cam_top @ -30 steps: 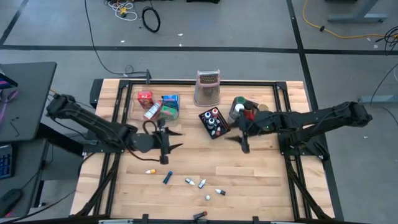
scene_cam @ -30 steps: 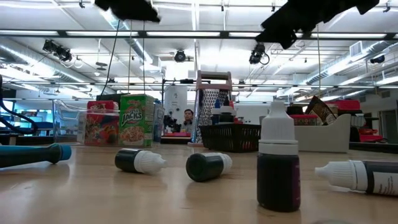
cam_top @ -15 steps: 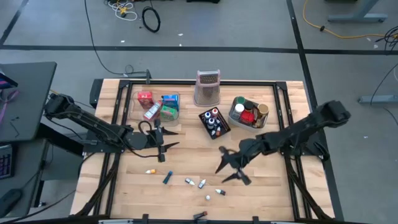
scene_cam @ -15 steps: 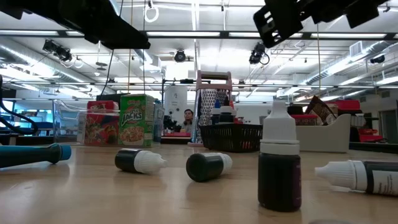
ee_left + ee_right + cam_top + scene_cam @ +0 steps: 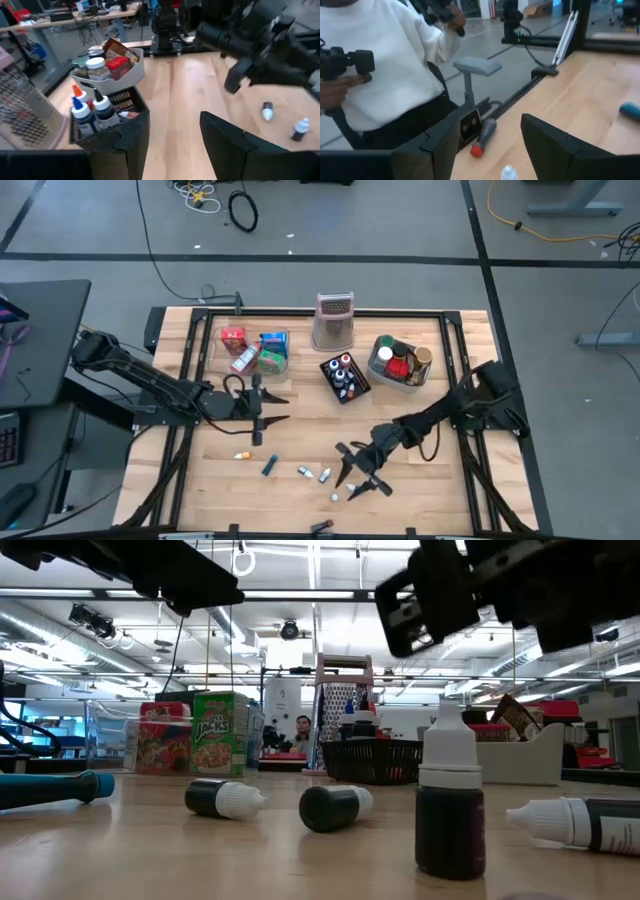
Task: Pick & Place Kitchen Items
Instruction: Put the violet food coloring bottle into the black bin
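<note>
Several small vials lie on their sides on the wood near the table's near edge (image 5: pixel 325 475), one with an orange tip (image 5: pixel 240 455), next to a blue marker (image 5: pixel 268 467). In the low view one dark vial stands upright (image 5: pixel 449 805) and others lie beside it (image 5: pixel 335 808). My right gripper (image 5: pixel 357 475) hangs open just above the vials (image 5: pixel 507 172) and touches nothing. My left gripper (image 5: pixel 274 408) waits open over the table's middle left, near the clear tray of packets (image 5: pixel 255 350). Bottles stand in the black mesh basket (image 5: pixel 95 110), and cans sit in the grey bin (image 5: pixel 107 65).
A metal grater stand (image 5: pixel 335 320) rises at the far edge. A red-tipped marker (image 5: pixel 480 137) lies at the table's near edge. A person in a white top (image 5: pixel 385 60) sits beyond the near edge. Bare wood lies between the two grippers.
My right gripper has swung from beside the grey bin toward the table's near edge and leftward, turning as it went, and now hangs over the scattered vials. The vials and the other items have not moved.
</note>
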